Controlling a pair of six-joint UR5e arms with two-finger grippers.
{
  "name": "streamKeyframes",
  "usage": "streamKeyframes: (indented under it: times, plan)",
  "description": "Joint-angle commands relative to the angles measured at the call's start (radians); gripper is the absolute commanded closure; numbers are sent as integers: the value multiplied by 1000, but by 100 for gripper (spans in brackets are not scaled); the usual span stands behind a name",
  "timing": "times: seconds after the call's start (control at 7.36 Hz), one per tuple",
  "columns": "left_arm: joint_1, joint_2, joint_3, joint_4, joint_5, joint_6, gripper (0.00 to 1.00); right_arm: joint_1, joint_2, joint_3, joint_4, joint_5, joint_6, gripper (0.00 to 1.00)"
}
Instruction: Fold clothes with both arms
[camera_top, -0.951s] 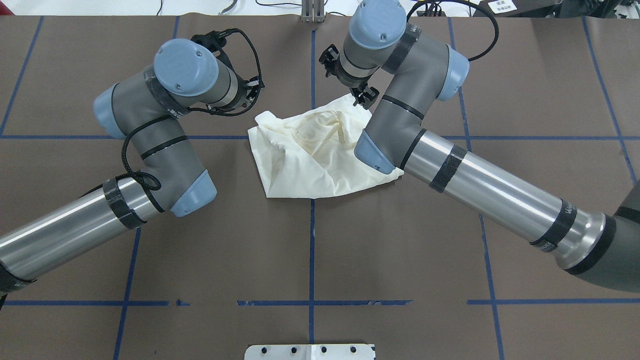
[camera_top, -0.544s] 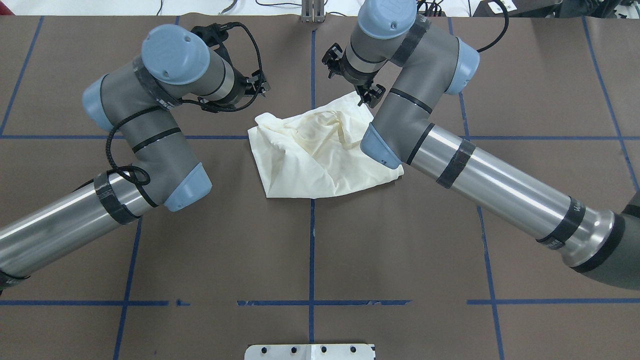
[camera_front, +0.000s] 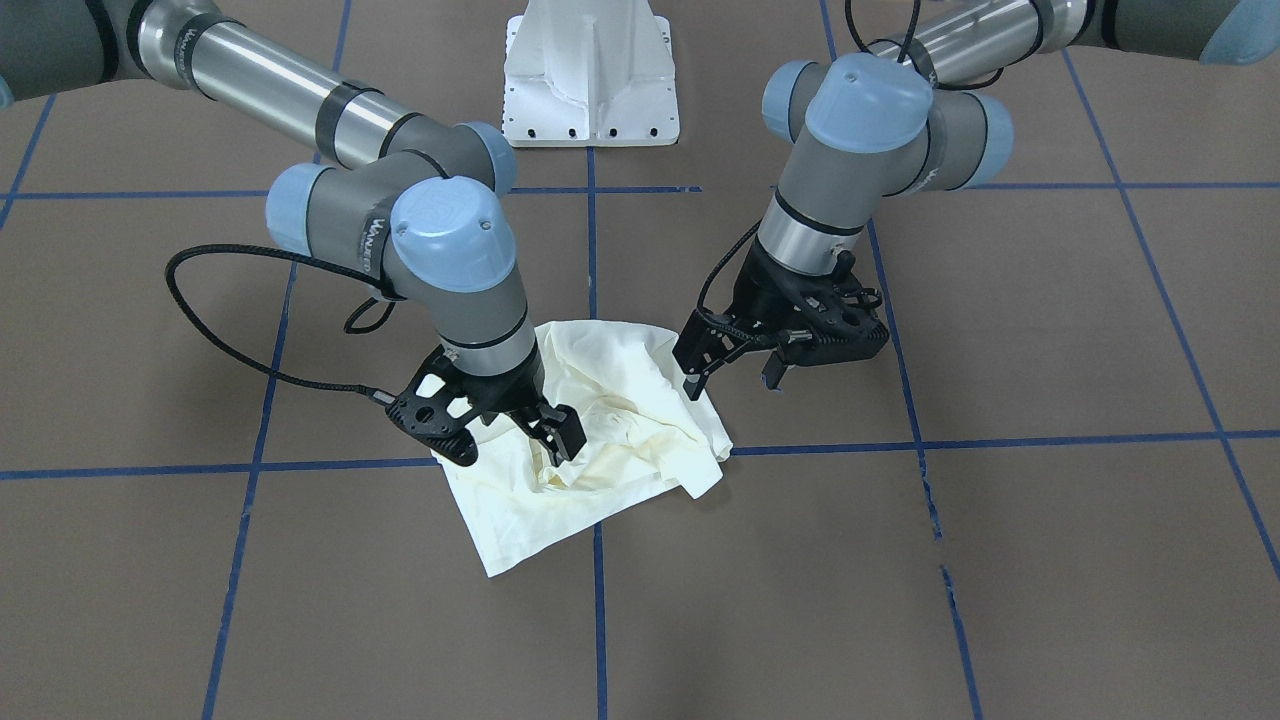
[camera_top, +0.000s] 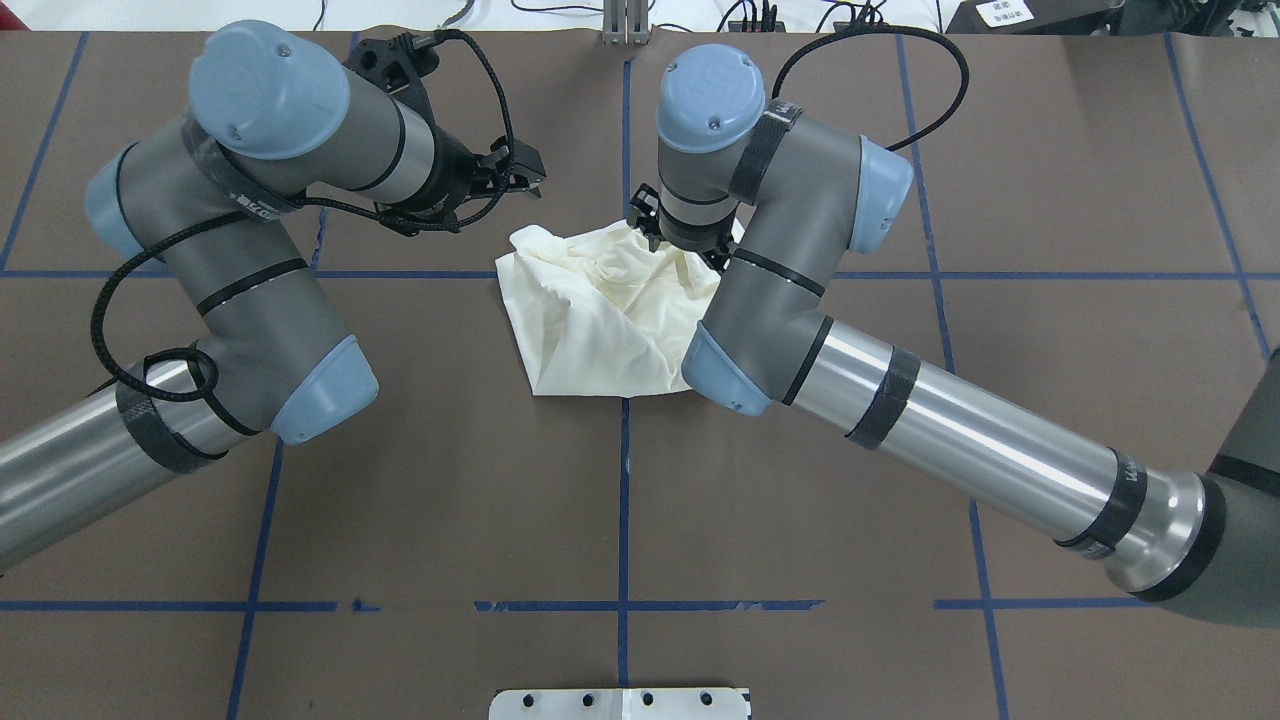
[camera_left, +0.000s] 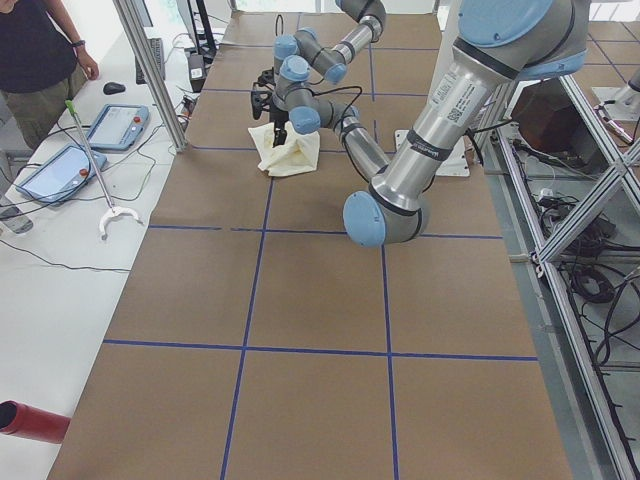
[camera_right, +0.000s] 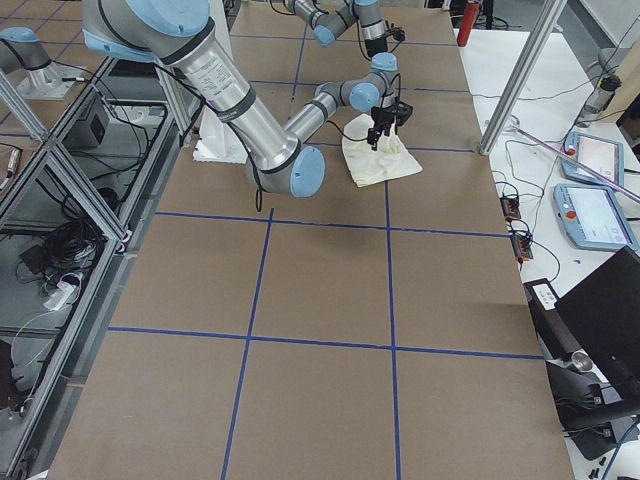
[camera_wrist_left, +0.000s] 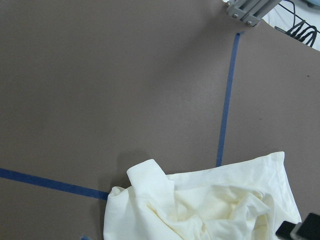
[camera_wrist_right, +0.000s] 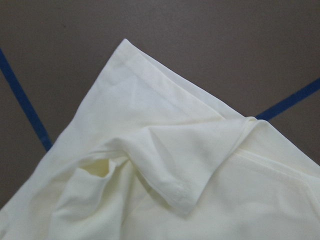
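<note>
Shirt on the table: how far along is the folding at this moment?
Done: nothing; the shirt lies in a crumpled heap. In hand: the right gripper, open, is low over its rumpled middle; the left gripper, open, hovers at its edge, holding nothing. Left: grasping, spreading flat and every fold.

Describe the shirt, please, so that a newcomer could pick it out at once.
On the brown table, two blue tape lines cross between the left gripper and right gripper. The crumpled cream shirt covers that crossing, the only cloth on the table.
</note>
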Motion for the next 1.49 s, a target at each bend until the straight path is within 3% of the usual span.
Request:
streamKeyframes:
  times: [0.0, 0.68, 1.22, 1.36]
  plan:
    - [0, 2, -43, 0, -3, -1, 0, -44, 28, -11, -100, -15, -115, 0]
    - [0, 11, -116, -1, 0, -1, 0, -38, 26, -76, -99, -128, -408, 0]
    - [3, 13, -129, -3, 5, 4, 0, -23, 28, -119, -88, -162, -444, 0]
    - [3, 13, -129, -3, 5, 4, 0, -20, 26, -135, -33, -165, -443, 0]
